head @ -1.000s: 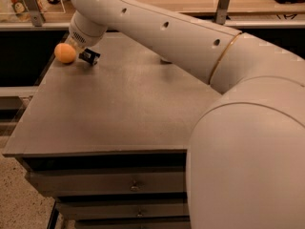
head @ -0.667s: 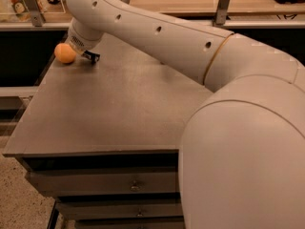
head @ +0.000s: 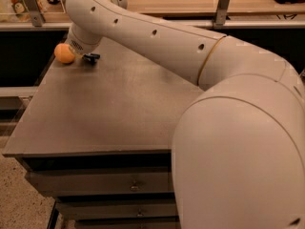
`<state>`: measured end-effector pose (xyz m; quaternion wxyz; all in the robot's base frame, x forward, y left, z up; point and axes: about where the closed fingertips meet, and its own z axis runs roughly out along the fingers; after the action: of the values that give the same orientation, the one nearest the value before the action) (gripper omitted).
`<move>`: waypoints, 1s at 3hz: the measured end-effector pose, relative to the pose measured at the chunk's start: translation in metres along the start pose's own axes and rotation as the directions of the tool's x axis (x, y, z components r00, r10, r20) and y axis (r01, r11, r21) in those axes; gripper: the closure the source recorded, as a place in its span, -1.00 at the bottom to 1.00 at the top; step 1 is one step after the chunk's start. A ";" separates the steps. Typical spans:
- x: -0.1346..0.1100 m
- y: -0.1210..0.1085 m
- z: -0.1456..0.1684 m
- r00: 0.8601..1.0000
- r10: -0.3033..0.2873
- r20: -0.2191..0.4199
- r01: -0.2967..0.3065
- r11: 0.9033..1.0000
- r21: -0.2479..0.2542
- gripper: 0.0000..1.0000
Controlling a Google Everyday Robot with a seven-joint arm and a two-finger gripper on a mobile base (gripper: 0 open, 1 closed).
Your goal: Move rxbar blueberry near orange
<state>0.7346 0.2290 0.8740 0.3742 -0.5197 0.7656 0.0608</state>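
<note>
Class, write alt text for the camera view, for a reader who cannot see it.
A white robot arm reaches across a grey table to its far left corner, where the claw sits low beside an orange. The blueberry bar can just be made out.

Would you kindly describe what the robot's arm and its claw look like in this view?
The smooth cream-white tubular arm has small dark round holes along it, a thin tan ring at one joint and a ribbed wrist collar. The claw shows only as a small pale tip below that wrist, beside the small round orange fruit. No cables show.
</note>
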 end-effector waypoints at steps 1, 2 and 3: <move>-0.002 0.005 0.004 1.000 -0.004 0.010 0.004 1.000 -0.024 -0.26; -0.004 0.008 0.005 1.000 -0.007 0.013 0.008 0.999 -0.040 -0.73; -0.007 0.013 0.000 0.999 -0.015 0.033 0.017 0.998 -0.057 -1.00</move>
<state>0.7252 0.2398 0.8743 0.3724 -0.5352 0.7531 0.0881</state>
